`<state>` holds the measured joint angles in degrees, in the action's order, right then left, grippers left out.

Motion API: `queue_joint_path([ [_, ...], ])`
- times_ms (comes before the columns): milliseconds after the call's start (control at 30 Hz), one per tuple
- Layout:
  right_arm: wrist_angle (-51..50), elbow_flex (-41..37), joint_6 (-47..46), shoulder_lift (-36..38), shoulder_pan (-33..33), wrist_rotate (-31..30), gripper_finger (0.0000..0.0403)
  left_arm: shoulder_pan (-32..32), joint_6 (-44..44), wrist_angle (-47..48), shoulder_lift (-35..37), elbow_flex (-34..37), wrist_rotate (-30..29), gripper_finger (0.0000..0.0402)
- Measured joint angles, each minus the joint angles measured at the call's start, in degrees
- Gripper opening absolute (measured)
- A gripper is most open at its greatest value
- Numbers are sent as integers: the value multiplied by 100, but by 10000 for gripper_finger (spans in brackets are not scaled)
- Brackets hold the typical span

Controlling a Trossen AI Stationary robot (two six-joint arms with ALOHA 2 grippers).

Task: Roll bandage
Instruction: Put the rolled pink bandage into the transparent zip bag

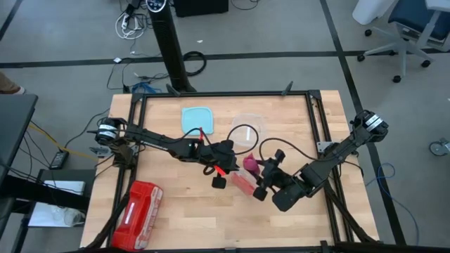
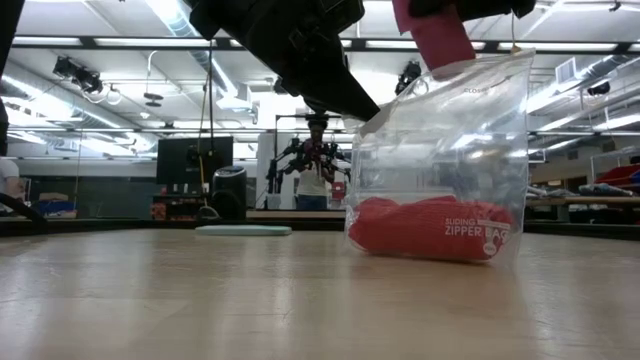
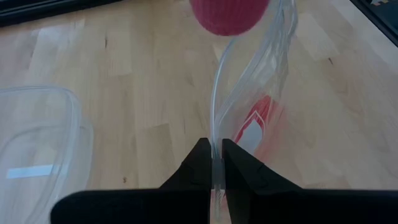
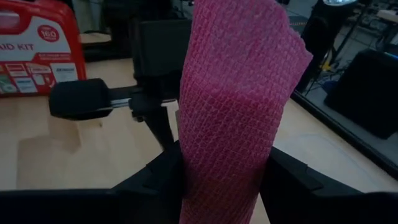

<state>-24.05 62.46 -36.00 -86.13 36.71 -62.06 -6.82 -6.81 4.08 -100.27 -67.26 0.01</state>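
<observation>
Pink mesh-fabric bandage roll (image 4: 239, 93) sits pinched between the right tool's (image 4: 224, 180) fingers, long axis pointing out past the fingertips, raised just above the mouth of a clear plastic zipper bag (image 2: 450, 150). Left tool (image 3: 213, 163), fingers pressed together, pinches the bag's edge. Right arm is nearer the bandage. Bag stands mid wooden counter (image 1: 190, 218); red first-aid case (image 1: 137, 214) lies well apart. Lab room beyond.

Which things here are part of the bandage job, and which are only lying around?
In use:
- bandage, gripped by the right hand
- clear zipper bag, its edge pinched by the left hand

Lying about:
- first aid kit
- light blue lid
- clear container
</observation>
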Motion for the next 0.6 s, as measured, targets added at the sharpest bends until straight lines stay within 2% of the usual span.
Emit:
queue_joint_path([
  [167,44,0,229,0,-50,21,171,-5,0,2,0,2,0,21],
  [267,49,2,155,-144,-173,359,171,-3,1,-3,0,2,0,21],
  [600,490,0,21,-374,-177,275,171,-3,3,11,0,2,-28,21],
])
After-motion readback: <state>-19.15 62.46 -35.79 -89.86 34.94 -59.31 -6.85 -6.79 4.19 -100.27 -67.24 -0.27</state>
